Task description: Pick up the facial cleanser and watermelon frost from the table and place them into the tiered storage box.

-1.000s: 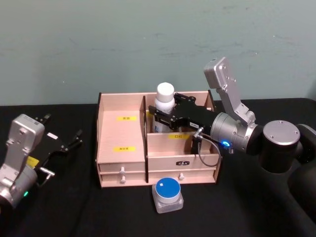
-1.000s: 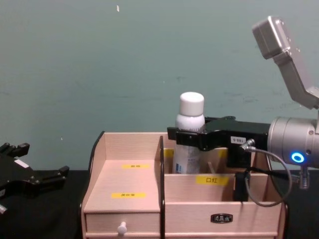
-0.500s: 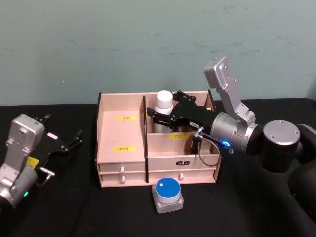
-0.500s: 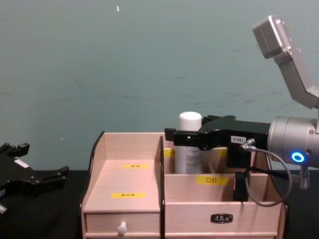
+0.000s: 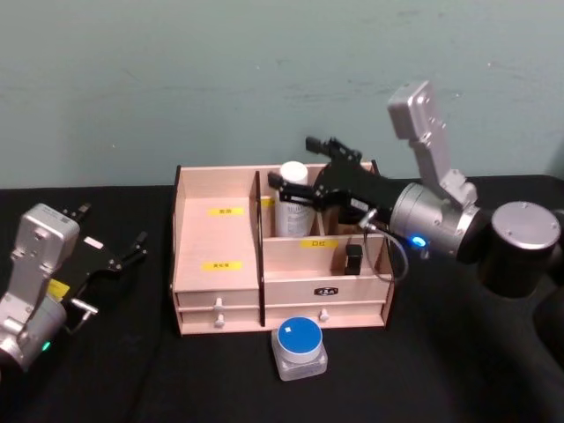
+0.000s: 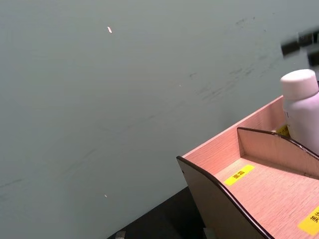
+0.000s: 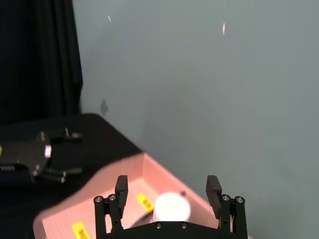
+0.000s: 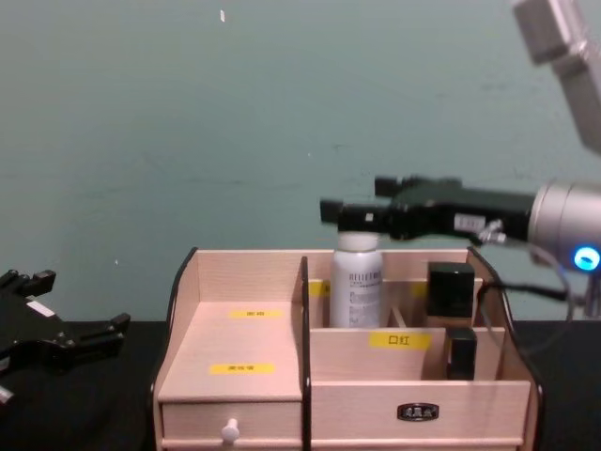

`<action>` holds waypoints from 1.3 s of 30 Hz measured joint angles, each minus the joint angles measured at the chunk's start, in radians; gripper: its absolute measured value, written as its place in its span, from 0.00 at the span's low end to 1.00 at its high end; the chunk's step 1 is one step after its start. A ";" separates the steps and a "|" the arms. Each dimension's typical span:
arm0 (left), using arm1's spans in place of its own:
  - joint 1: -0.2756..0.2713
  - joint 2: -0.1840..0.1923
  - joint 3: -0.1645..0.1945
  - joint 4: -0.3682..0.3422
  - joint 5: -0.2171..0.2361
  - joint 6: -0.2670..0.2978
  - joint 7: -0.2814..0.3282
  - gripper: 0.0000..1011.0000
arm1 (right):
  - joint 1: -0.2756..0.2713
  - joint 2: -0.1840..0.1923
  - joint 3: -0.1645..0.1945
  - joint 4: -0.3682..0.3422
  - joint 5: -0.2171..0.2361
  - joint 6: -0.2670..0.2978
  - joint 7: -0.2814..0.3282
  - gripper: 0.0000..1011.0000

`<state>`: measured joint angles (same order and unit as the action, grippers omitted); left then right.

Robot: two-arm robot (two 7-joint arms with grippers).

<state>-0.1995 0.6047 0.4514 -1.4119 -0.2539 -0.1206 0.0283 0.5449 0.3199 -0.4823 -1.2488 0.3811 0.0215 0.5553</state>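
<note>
**Status.** The cleanser (image 5: 293,201) stands upright in the rear right compartment of the box (image 5: 220,242), just right of the centre divider. Its cap rises above the walls. The right tool (image 7: 167,185) hovers at cap height with its fingers apart, one on each side of the cap and clear of it. The left tool (image 5: 110,227) is held still above the worktop (image 5: 441,370), well left of the box, with its fingers spread.

**Outstanding item.** The jar (image 5: 298,346) sits on the worktop just in front of the box's drawers, lid up and untouched.

**Step in hand.** In my judgement the cleanser is placed and the right tool is at the point of clearing away from it. Half the task is done.

**Next move.**
- The right tool should rise and clear the cap without tipping the bottle, then come forward over the front wall and down onto the jar.
- The jar is squat and broad, so it calls for a wide opening and a grip on its sides below the lid.
- The black bottles (image 5: 352,258) occupy part of the right section, so a free compartment must be chosen.
</note>
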 joint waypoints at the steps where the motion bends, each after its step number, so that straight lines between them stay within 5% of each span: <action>1: 0.000 0.000 0.000 0.000 0.000 0.000 0.000 1.00 | -0.002 0.007 0.002 -0.018 0.001 0.000 0.000 0.99; 7: 0.000 0.000 0.000 0.000 0.000 0.000 0.000 1.00 | -0.041 0.077 0.022 -0.214 0.020 0.029 -0.001 0.99; 15: 0.000 0.000 0.000 0.000 0.000 0.000 0.000 1.00 | -0.179 0.185 0.036 -0.471 0.095 0.080 0.013 0.99; 19: 0.000 0.000 0.000 0.000 0.000 0.000 0.000 1.00 | -0.241 0.225 0.023 -0.525 0.113 0.089 0.017 0.99; 31: 0.000 0.000 0.000 0.000 0.000 0.000 0.000 1.00 | -0.386 0.291 -0.027 -0.524 0.145 0.094 0.007 0.99; 39: 0.000 0.000 0.000 0.000 0.000 0.000 0.000 1.00 | -0.431 0.297 -0.047 -0.486 0.108 0.109 -0.044 0.99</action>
<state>-0.1995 0.6047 0.4514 -1.4120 -0.2539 -0.1205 0.0283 0.1136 0.6167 -0.5292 -1.7350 0.4895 0.1306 0.5117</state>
